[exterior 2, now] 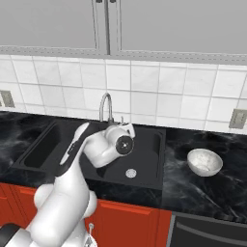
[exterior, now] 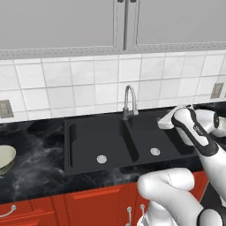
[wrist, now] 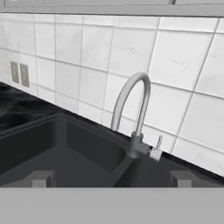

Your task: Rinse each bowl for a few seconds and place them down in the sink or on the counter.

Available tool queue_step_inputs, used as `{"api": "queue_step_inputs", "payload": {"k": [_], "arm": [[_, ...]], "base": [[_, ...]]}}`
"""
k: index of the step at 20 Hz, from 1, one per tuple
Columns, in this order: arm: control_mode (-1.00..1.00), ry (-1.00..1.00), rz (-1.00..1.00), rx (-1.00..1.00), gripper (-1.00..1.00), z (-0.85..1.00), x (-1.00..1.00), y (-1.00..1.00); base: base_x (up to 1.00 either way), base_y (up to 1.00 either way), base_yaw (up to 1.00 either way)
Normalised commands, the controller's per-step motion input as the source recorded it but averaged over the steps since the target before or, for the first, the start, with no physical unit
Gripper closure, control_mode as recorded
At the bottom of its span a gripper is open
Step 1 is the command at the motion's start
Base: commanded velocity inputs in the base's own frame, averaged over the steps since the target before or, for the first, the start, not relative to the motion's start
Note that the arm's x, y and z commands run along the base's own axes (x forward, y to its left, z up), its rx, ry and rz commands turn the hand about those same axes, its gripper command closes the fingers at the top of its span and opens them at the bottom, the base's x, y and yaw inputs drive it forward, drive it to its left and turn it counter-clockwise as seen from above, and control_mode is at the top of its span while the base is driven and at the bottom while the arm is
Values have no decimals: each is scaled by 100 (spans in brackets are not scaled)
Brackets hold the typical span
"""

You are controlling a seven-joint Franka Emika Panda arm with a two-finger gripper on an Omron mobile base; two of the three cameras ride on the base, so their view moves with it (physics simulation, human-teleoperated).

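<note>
Our gripper [wrist: 110, 178] hangs wide open and empty, facing the faucet [wrist: 133, 111] — probably to start the water. Both bowls wait on the counter [exterior 2: 212, 193]: white-grey bowl [exterior 2: 204, 161] right of the sink [exterior: 110, 141], greenish bowl [exterior: 6, 158] left.

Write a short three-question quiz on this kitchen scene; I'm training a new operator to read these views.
1. True or false: the glossy white-grey bowl sits inside the black double-basin sink.
2. The pale greenish-cream bowl rests on the black marble counter on which side of the sink in the left base view? A) left B) right C) behind the faucet
3. Fill in: the two-finger gripper is ____ and faces the curved steel gooseneck faucet.

Key: 1 false, it sits on the counter beside the sink; 2 A; 3 open.
</note>
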Motion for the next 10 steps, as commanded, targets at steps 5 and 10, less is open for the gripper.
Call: {"api": "queue_step_inputs", "payload": {"k": [5,10], "arm": [[-100,0,6,2,-100,-11,34,0],[-100,0,3,3,-100,-7,31,0]], "base": [[0,0,0],[0,0,0]]}}
